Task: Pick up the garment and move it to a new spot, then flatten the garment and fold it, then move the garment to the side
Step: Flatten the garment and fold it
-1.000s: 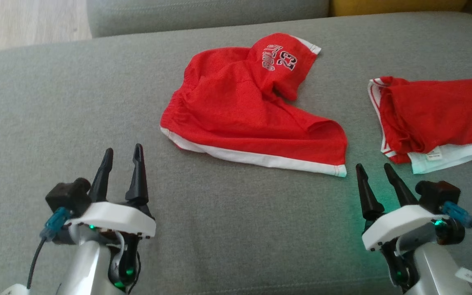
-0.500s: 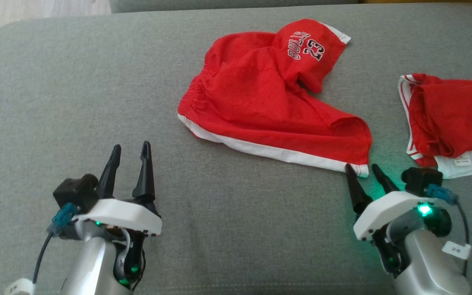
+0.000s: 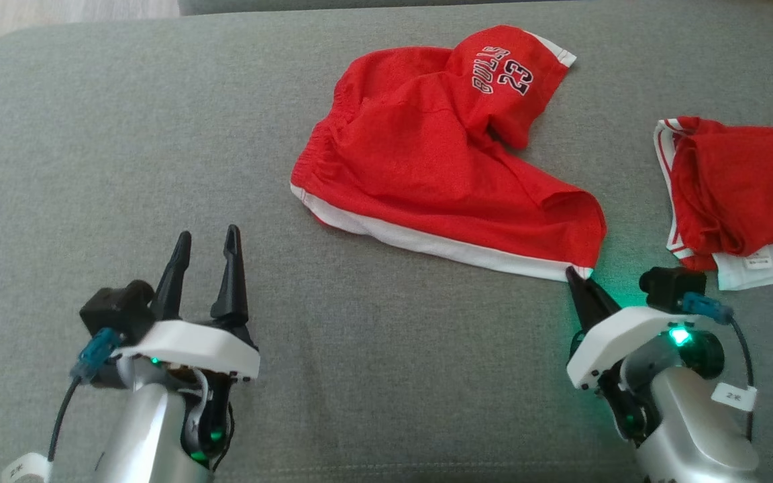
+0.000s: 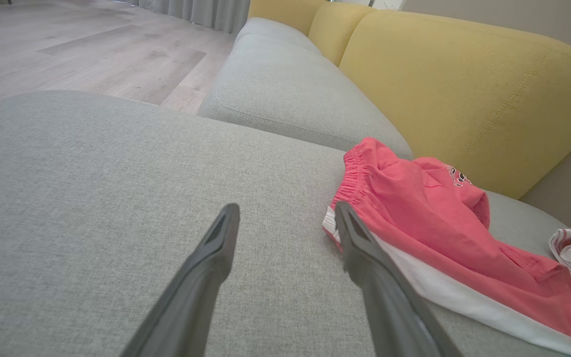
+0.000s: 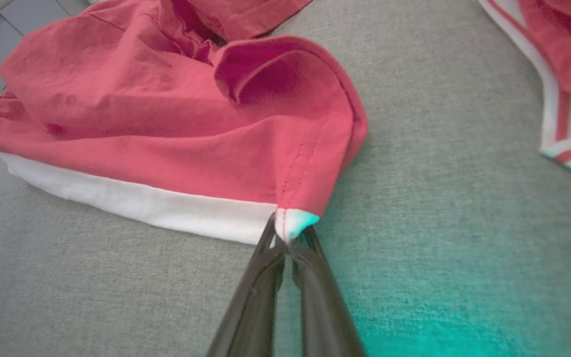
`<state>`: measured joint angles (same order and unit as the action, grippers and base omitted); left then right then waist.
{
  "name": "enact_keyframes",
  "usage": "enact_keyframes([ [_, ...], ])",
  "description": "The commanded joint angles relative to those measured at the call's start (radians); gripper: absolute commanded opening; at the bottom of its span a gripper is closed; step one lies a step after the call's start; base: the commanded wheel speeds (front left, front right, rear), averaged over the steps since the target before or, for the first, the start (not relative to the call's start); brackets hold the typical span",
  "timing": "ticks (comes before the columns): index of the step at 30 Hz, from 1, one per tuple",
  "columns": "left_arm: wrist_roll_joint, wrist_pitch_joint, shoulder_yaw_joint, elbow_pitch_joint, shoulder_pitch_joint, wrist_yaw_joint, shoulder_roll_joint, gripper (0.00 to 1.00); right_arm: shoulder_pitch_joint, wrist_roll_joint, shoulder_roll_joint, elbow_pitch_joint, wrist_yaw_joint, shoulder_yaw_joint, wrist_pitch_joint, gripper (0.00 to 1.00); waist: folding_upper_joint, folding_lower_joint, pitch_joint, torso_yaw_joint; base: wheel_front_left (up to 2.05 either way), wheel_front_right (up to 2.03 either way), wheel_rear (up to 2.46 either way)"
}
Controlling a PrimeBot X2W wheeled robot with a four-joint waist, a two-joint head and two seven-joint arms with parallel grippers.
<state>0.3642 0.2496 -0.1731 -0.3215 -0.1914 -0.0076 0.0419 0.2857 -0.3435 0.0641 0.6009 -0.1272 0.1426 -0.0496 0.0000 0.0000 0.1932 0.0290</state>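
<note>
- Head view: red shorts (image 3: 427, 168) on grey sofa cushion (image 3: 91, 168); second red garment (image 3: 735, 194) at their 3 o'clock, cut off by frame edge.
- Left wrist view: left claw (image 4: 285, 207) released, fingers apart.
- Right wrist view: right claw (image 5: 288, 235) clenched on shorts' white hem corner.

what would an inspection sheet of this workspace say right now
surface: grey cushion, flat woven fabric
job's things: red shorts, crumpled, one leg folded over
clutter: second red garment, apart from the shorts, at the right
grippers: left gripper jaws open, holding nothing; right gripper jaws shut on the shorts' white hem corner
cables: blue-plugged cable at each wrist, hanging loose
surroundings: yellow backrest, wood floor
</note>
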Motion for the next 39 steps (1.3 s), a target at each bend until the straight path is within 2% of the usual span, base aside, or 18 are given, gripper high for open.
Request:
enact_keyframes([
  [1,-0.008,0.012,0.042,0.029,-0.048,0.000,0.008,1.00,0.029,-0.003,0.008,-0.016,-0.003,0.015,0.012,0.00,0.0000,0.0000,-0.001,-0.003,0.00,0.00,0.00],
  [6,-0.025,0.012,0.048,0.017,-0.054,-0.011,0.008,1.00,0.040,0.001,0.032,-0.013,-0.003,-0.016,0.026,0.00,0.0000,0.0000,-0.002,-0.016,0.00,0.00,0.00],
  [10,-0.053,0.012,0.034,-0.020,-0.072,-0.036,0.012,1.00,0.052,0.004,0.047,-0.017,-0.003,-0.033,0.021,0.00,0.0000,0.0000,0.005,-0.029,0.00,0.00,0.00],
  [16,-0.111,0.012,-0.051,-0.110,-0.145,-0.092,0.036,1.00,0.070,0.011,0.051,-0.024,-0.003,-0.031,0.008,0.00,0.0000,0.0000,0.025,-0.048,0.00,0.00,0.00],
  [20,-0.147,0.012,-0.124,-0.180,-0.219,-0.112,0.058,1.00,0.086,0.016,0.046,-0.028,-0.003,-0.020,0.002,0.00,0.0000,0.0000,0.045,-0.065,0.00,0.00,0.00],
  [26,-0.167,0.012,-0.194,-0.266,-0.293,-0.120,0.079,1.00,0.100,0.019,0.043,-0.028,-0.003,-0.008,-0.001,0.00,0.0000,0.0000,0.063,-0.084,0.00,0.00,0.00],
  [39,-0.085,0.012,-0.307,-0.359,-0.368,-0.123,0.108,1.00,0.136,0.016,0.043,-0.018,-0.003,0.004,0.005,0.00,0.0000,0.0000,0.081,-0.116,0.00,0.00,0.00],
])
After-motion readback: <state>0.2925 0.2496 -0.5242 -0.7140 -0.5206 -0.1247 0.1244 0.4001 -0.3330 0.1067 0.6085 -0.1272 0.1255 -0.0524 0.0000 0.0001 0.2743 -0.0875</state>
